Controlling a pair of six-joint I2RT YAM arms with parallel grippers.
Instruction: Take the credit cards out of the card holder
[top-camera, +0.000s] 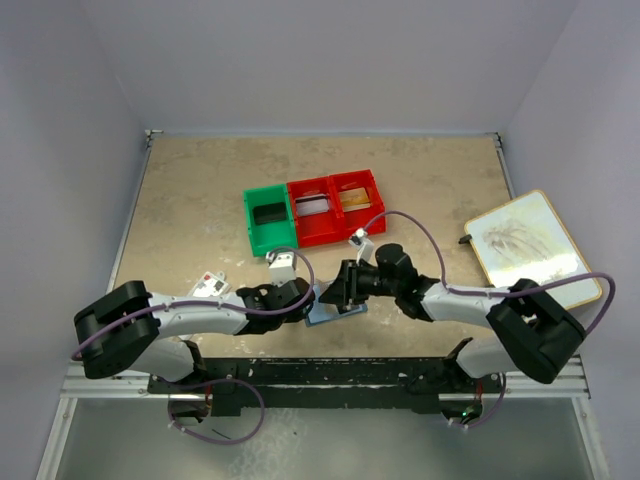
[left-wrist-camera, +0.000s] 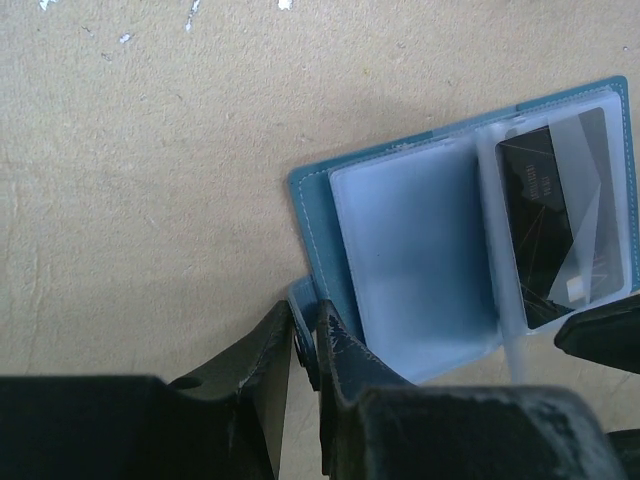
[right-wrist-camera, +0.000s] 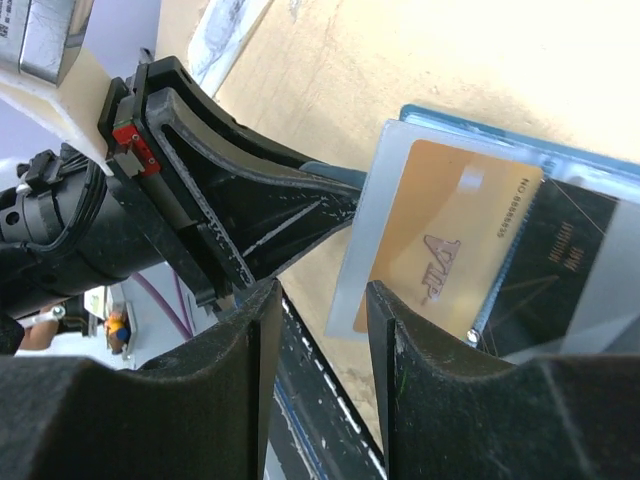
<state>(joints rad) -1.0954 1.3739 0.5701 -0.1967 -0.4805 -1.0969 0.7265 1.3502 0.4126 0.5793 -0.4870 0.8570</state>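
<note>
Blue card holder (top-camera: 335, 313) lies open on the table (top-camera: 200, 200) between my arms; left gripper (left-wrist-camera: 305, 325) is clamped on its edge; right gripper (right-wrist-camera: 320, 300), jaws parted and empty, is nearer the gold card (right-wrist-camera: 450, 250), just ahead, long axis running back toward those jaws.

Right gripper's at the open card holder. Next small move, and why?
Probably ease the right gripper forward around the gold card, then close: its jaws stand open just short of it, and the left gripper pins the card holder.
</note>
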